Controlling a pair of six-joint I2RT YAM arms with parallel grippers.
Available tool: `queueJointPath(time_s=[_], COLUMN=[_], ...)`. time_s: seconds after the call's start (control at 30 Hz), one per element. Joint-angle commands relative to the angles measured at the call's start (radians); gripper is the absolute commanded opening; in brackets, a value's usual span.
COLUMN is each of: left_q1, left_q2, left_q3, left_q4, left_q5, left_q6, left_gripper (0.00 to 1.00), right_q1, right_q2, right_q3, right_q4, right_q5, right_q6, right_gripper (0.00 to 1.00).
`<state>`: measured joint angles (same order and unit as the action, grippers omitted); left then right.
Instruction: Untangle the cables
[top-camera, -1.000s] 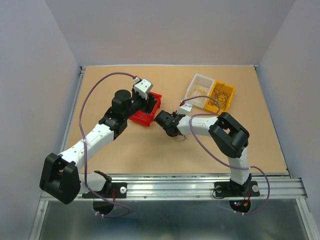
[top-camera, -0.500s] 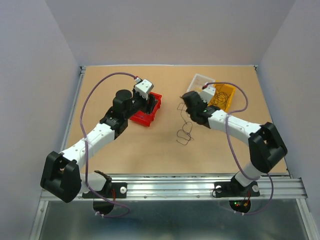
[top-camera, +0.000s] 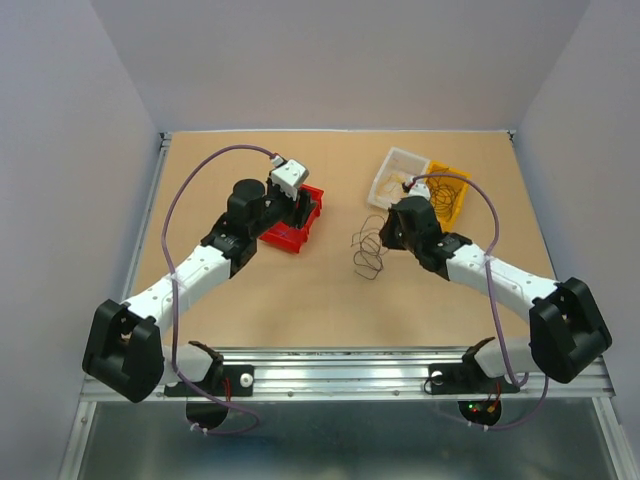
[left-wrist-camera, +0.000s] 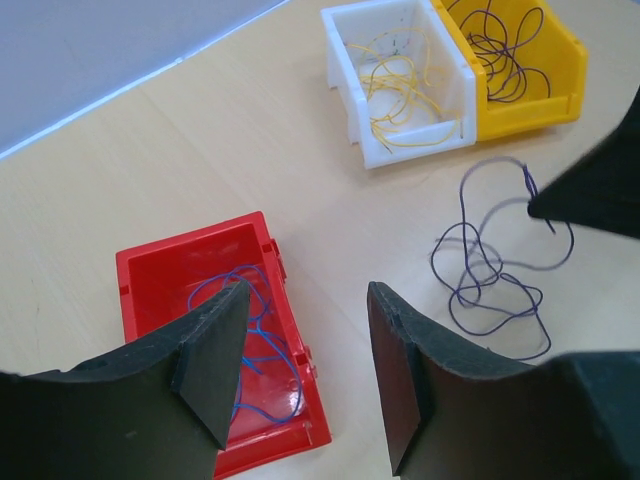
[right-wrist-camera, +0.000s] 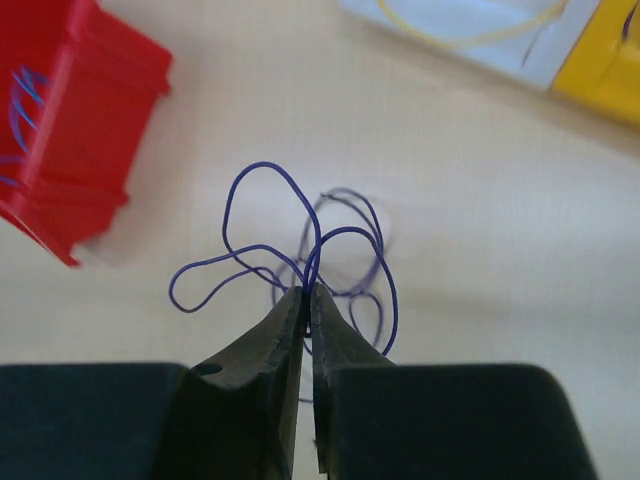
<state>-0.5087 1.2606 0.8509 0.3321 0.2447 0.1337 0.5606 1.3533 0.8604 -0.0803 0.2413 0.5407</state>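
Item: purple cable (right-wrist-camera: 316, 245), pinched between the closed tips of the right gripper (right-wrist-camera: 306, 300), centre frame. Left gripper (left-wrist-camera: 308, 300) is held open above the red bin (left-wrist-camera: 150, 265), left of centre.

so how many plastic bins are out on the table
3: a red plastic bin left of centre, and a white plastic bin and a yellow plastic bin touching side by side, right of centre. None looks hidden.

Soft, even light falls from above, leaving only faint shadows on the table (top-camera: 300, 300). The overhead view is sharp. In the right wrist view the purple wire (right-wrist-camera: 312, 250) is crisp, while the red bin (right-wrist-camera: 75, 140) beyond it is blurred.
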Motion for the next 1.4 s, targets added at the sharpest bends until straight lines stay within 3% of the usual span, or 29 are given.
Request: queueJointPath(time_s=[0.0,0.1,0.13,0.23,0.43,0.73,0.8,0.83,0.87,0.9,0.93,1.0,1.03,1.07,1.37], left_q1=[0.002,0.002,0.002,0.002,0.002,0.001,0.002,0.002,0.002,0.002,0.002,0.002,0.002,0.002,0.002], left_q2=[-0.004,0.005,0.01,0.02,0.022,0.023,0.022,0.02,0.02,0.019,0.019,0.022,0.025,0.028,0.03], left_q3=[0.011,0.014,0.016,0.02,0.02,0.02,0.019,0.019,0.019,0.019,0.019,0.019,0.02,0.02,0.02], left_q4=[0.033,0.033,0.033,0.031,0.031,0.031,0.031,0.031,0.033,0.033,0.033,0.033,0.033,0.033,0.031], left_q5=[0.018,0.018,0.016,0.015,0.011,0.018,0.021,0.021,0.021,0.022,0.022,0.022,0.022,0.021,0.016], left_q6=[0.012,0.011,0.01,0.014,0.014,0.017,0.017,0.018,0.018,0.018,0.02,0.018,0.02,0.02,0.024], left_gripper=[0.61,0.61,0.61,0.61,0.61,0.61,0.61,0.61,0.61,0.61,0.61,0.61,0.61,0.61,0.61], right_q1=[0.016,0.021,0.024,0.035,0.05,0.212,0.226,0.231,0.231,0.231,0.232,0.232,0.232,0.232,0.216], right_q2=[-0.022,-0.029,-0.032,-0.066,-0.043,0.235,0.276,0.306,0.306,0.331,0.339,0.36,0.363,0.362,0.147], right_q3=[-0.124,-0.188,-0.211,-0.288,-0.298,-0.105,-0.084,-0.075,-0.074,-0.072,-0.07,-0.064,-0.063,-0.06,-0.024], right_q4=[0.014,0.051,0.106,0.198,0.241,0.119,0.087,0.083,0.083,0.058,0.038,0.018,0.002,-0.006,-0.013], right_q5=[-0.109,-0.122,-0.14,-0.189,-0.208,0.145,0.165,0.177,0.177,0.19,0.205,0.26,0.274,0.291,0.369], right_q6=[-0.064,-0.071,-0.077,-0.088,-0.076,-0.056,-0.056,-0.054,-0.053,-0.044,-0.038,-0.015,-0.01,-0.007,-0.073], right_gripper=[0.17,0.28,0.49,1.0,1.0,1.0,1.0,0.98,0.88,0.74,0.52,0.32,0.09,0.01,0.0])
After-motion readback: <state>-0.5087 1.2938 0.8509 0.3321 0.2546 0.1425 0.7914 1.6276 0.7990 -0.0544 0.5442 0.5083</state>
